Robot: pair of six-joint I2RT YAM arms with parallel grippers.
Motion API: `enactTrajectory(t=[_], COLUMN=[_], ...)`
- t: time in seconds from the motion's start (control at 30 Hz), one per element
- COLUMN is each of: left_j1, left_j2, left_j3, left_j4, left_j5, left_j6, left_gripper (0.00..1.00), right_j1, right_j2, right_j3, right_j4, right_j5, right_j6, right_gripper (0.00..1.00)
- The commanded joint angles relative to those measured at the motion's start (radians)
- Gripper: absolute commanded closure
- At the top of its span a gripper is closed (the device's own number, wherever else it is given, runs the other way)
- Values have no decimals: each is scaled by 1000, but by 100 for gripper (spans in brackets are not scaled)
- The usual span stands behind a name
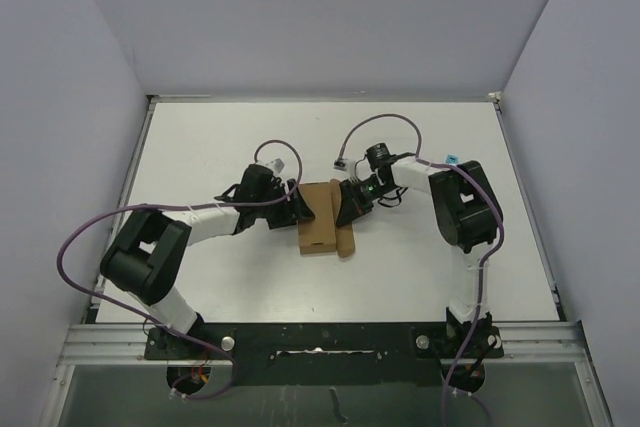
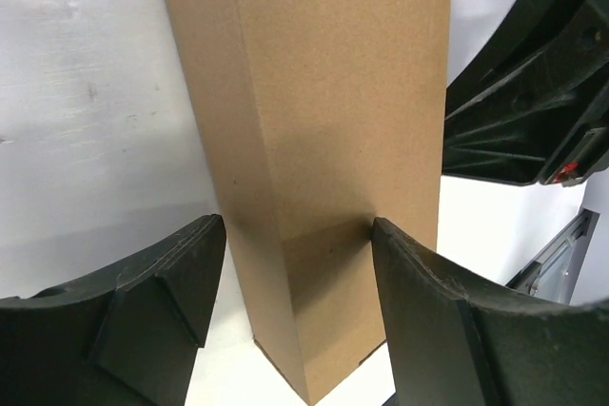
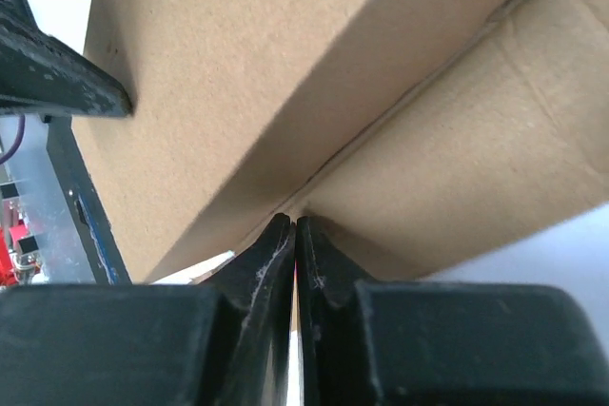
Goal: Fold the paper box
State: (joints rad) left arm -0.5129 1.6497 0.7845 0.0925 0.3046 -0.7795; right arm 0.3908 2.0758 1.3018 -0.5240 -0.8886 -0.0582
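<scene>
The paper box [image 1: 320, 215] is a brown cardboard carton lying mid-table, with one flap [image 1: 346, 243] hanging open along its right side. My left gripper [image 1: 300, 209] is at the box's left side. In the left wrist view the gripper [image 2: 297, 235] is open, and its fingers [image 2: 171, 301] straddle the near end of the box [image 2: 324, 121]. My right gripper [image 1: 346, 207] is at the box's right side. In the right wrist view it [image 3: 295, 222] is shut, with its tips pressed into the crease between the box body [image 3: 219, 73] and the flap [image 3: 476, 168].
The other arm's black gripper shows at the right of the left wrist view [image 2: 523, 92]. White walls enclose the table on three sides [image 1: 320, 17]. A metal rail [image 1: 320, 337] runs along the near edge by the arm bases.
</scene>
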Motion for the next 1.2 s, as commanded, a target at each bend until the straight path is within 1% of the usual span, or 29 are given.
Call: enactTrajectory(t=[0.0,0.1,0.2,0.23,0.3,0.37,0.4,0.47,0.5,0.53,0.57,0.67,0.73,0.8,1.07,1.17], left_j1=[42,72,94,97,97,97,97,96,97,97,96,97,97,97,91,90], left_j2=[-68,-107,-137,-146,-169,-187,-196,-210,-215,-218,-221,-210,-195,-177,-97,-77], left_j3=[4,11,23,23,15,4,-15,-50,-62,-73,-82,-92,-98,-100,-90,-87], left_j4=[-5,-14,-41,-46,-46,-39,-32,-7,8,23,36,40,49,70,124,119], left_j5=[34,62,82,87,103,127,135,149,154,154,150,129,127,131,154,148], left_j6=[59,96,132,140,152,155,154,151,151,153,156,165,164,157,142,148], left_gripper=[38,36,34,34,34,34,34,33,34,33,33,33,33,33,34,35], right_j1=[-40,-78,-100,-100,-95,-89,-89,-88,-84,-79,-66,4,76,117,181,200], right_j2=[-99,-168,-271,-320,-433,-579,-633,-712,-734,-740,-734,-676,-643,-618,-557,-538], right_j3=[30,16,-24,-55,-152,-287,-383,-501,-537,-563,-572,-561,-572,-583,-567,-554], right_j4=[-33,-40,-26,-13,18,46,55,50,41,40,41,57,99,153,226,240], right_j5=[56,60,12,-9,-74,-133,-168,-219,-235,-240,-226,-139,-65,-11,111,140], right_j6=[-94,-168,-312,-372,-556,-818,-937,-1171,-1260,-1314,-1344,-1358,-1356,-1337,-1263,-1237], right_gripper=[95,94,90,84,65,44,36,24,20,18,18,27,30,33,48,59])
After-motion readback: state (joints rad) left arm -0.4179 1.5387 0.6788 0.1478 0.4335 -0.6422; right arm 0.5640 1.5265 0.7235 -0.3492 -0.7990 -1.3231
